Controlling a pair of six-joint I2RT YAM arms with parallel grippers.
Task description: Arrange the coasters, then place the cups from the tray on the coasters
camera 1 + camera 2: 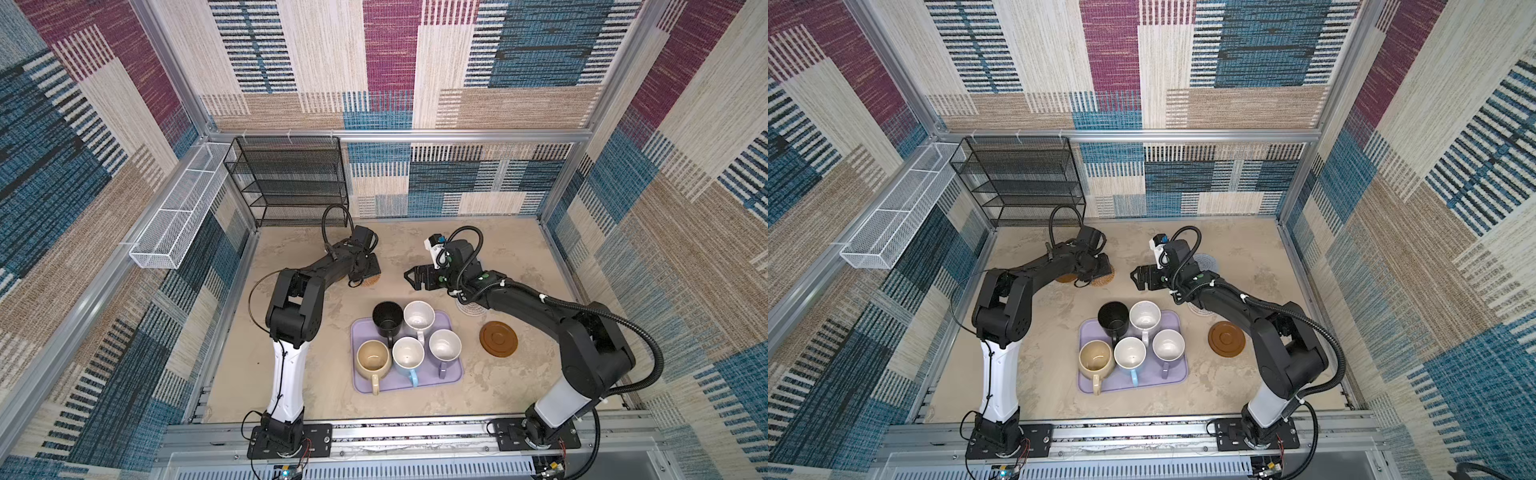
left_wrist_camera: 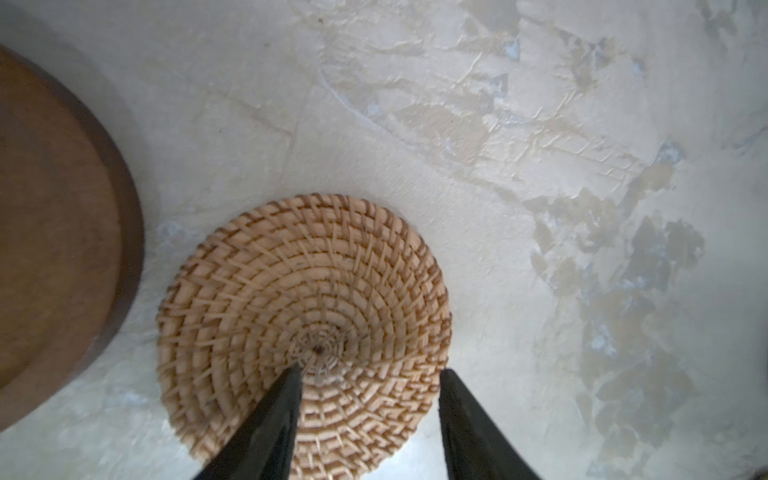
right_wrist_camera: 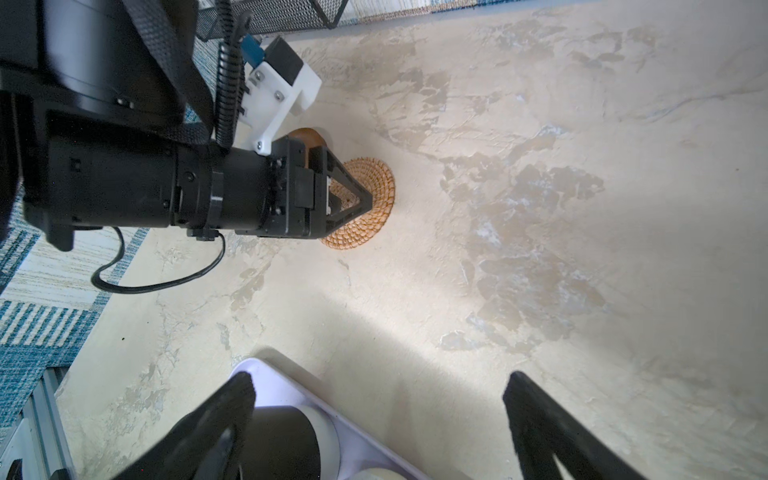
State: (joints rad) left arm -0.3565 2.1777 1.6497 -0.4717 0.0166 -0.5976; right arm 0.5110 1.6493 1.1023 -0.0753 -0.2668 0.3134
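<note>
Arranging stage by the look of it, with no cup off the flat lavender rectangular tray (image 1: 453,370) yet. Five upright on it, packed close: black mug (image 1: 387,318), speckled white mug (image 1: 419,316), beige mug (image 1: 373,359), light blue mug (image 1: 408,355), lavender mug (image 1: 444,347).

Noted left pincer (image 2: 372,374) low over the tan woven rattan coaster (image 2: 307,291), half spread, pinching nothing. One fingertip (image 2: 278,407) near the weave's centre, its mate at the rim. Coaster flat on the mottled sandy table (image 2: 540,104), beyond the tray's far left, just beside a glossy brown saucer-like coaster (image 2: 54,232) with a strip of table between.

Noted right pincer (image 3: 378,378) spread wide and empty, hanging by the tray's far corner near the black mug. White-grey woven coaster (image 1: 469,308) partly hidden under that arm.

Hazards, as judged:
- Snagging a fingertip in the rattan weave on lift-off, so dragging or flipping the light disc into its brown neighbour.
- Coming down wide on the black mug and nudging the speckled white one touching-close beside it.
- Sweeping the half-hidden white-grey coaster with arm or cable.
- Clashing pincers if both brought inward together.
</note>
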